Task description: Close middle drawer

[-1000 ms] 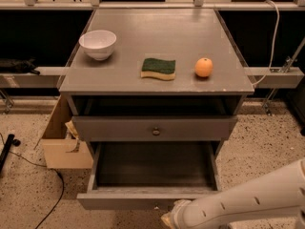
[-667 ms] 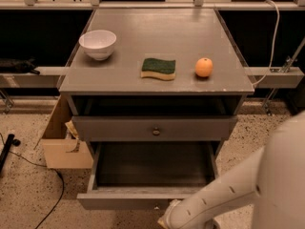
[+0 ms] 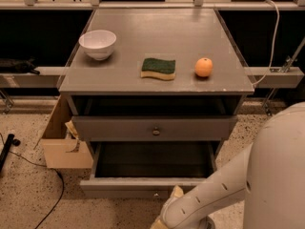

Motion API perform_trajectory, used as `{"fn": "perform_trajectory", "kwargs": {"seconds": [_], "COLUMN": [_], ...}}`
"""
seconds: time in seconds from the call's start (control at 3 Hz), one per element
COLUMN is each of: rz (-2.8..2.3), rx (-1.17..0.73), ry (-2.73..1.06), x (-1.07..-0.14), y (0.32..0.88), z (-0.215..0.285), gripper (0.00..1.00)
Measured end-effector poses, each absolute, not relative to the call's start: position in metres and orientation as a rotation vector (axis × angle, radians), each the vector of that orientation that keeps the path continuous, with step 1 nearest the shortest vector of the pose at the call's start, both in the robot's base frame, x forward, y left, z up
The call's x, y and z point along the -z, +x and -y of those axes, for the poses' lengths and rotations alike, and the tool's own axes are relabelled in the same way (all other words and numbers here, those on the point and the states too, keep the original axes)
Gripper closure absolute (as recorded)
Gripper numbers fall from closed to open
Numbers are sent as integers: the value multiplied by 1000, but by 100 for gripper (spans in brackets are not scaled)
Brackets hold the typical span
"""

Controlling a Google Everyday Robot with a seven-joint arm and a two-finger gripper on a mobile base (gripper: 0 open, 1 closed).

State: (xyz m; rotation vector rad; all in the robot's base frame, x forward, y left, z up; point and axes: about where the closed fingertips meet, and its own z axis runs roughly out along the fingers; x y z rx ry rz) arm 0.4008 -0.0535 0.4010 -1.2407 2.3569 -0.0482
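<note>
The middle drawer (image 3: 143, 186) of the grey cabinet stands pulled out, with its deep, empty box open to view and a small knob (image 3: 155, 193) on its front. The top drawer (image 3: 156, 128), with a round metal knob, is shut above it. My gripper (image 3: 172, 198) is at the bottom of the view, right at the middle drawer's front just right of the knob. My white arm (image 3: 248, 185) runs off to the lower right.
On the cabinet top (image 3: 157, 37) are a white bowl (image 3: 97, 43), a green and yellow sponge (image 3: 158, 68) and an orange (image 3: 203, 67). An open cardboard box (image 3: 62, 137) stands on the floor left of the cabinet. A black cable (image 3: 43, 175) lies on the floor.
My arm has swung in and now fills the lower right. The gripper has moved slightly left and up to the drawer front. The drawer looks a little less far out.
</note>
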Motion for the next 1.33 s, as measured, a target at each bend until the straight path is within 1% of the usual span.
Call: {"fn": "perform_trajectory", "kwargs": {"seconds": [0.33, 0.67, 1.0, 1.33], "rz": [-2357, -2357, -2357, -2351], "rx": [48, 48, 56, 104], "ry": [-1241, -1241, -1242, -1244], "x": [-401, -401, -402, -406], "y": [401, 401, 407, 429], "z": [53, 53, 52, 49], "gripper": [0, 18, 49, 72]}}
